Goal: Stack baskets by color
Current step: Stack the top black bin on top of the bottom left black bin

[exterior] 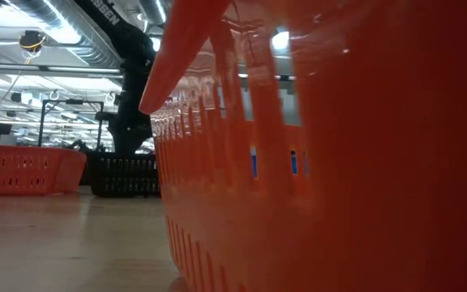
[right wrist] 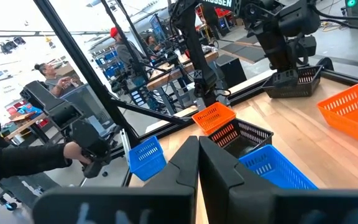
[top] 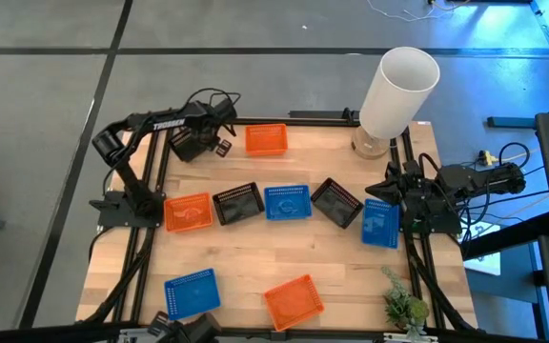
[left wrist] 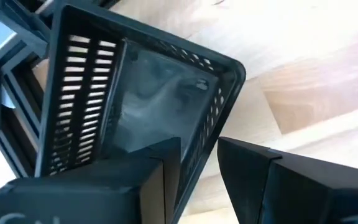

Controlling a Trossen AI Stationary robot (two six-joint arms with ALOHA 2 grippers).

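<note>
Left gripper (left wrist: 194,171) at far-left corner of table (top: 255,257), fingers apart straddling one wall of a black basket (left wrist: 135,93); looks like a grab being set up, not yet clamped. Right gripper (top: 389,195) parked at right edge, fingers together, holding nothing, beside a blue basket (top: 380,225). No stacks yet: middle row of orange, black (top: 238,203), blue, black baskets lying separately; orange basket (top: 266,139) at far edge; blue and orange near front. Likely first black pair coming.
</note>
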